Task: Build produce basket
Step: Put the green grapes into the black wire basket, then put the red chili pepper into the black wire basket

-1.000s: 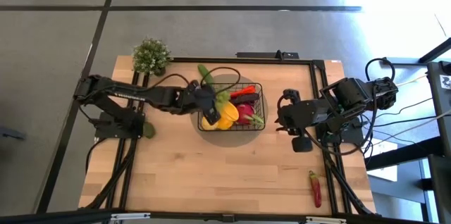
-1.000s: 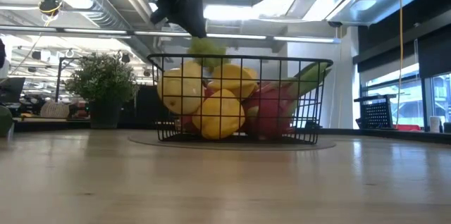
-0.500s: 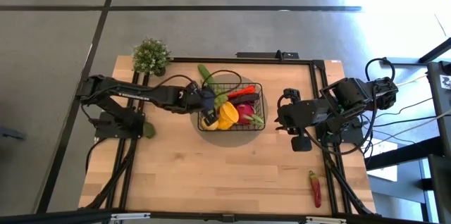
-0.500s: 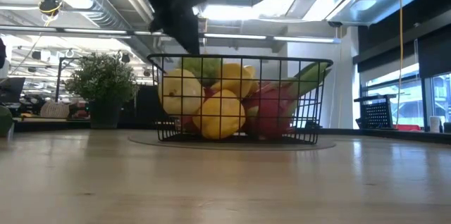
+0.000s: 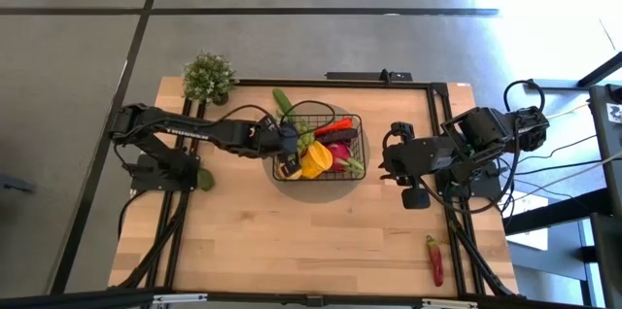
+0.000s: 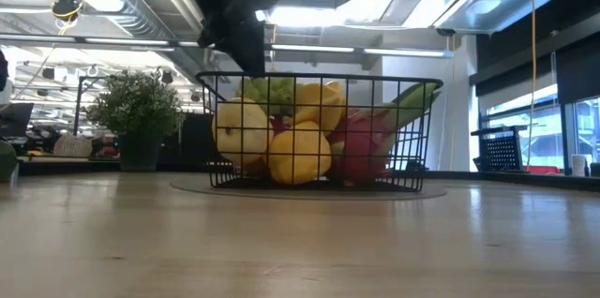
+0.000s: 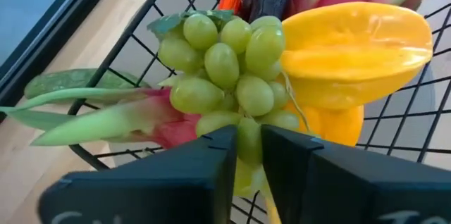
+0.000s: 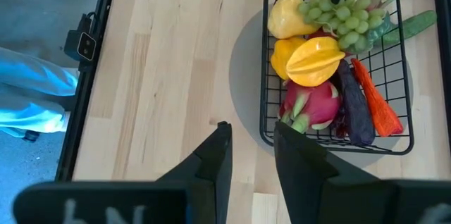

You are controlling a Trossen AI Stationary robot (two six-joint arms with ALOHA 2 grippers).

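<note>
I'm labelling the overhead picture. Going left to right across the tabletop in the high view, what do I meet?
Potted plant → left tool over the green grapes → basket of produce → right tool → red chili.

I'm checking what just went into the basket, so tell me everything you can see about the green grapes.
The green grapes are one toy bunch of glossy, pale green, plastic-looking berries with a leaf at the stem end. They lie on top of the pile in the black wire basket, resting against the yellow star fruit and a pink dragon fruit. The left gripper has its fingers either side of the lowest berries.
</note>
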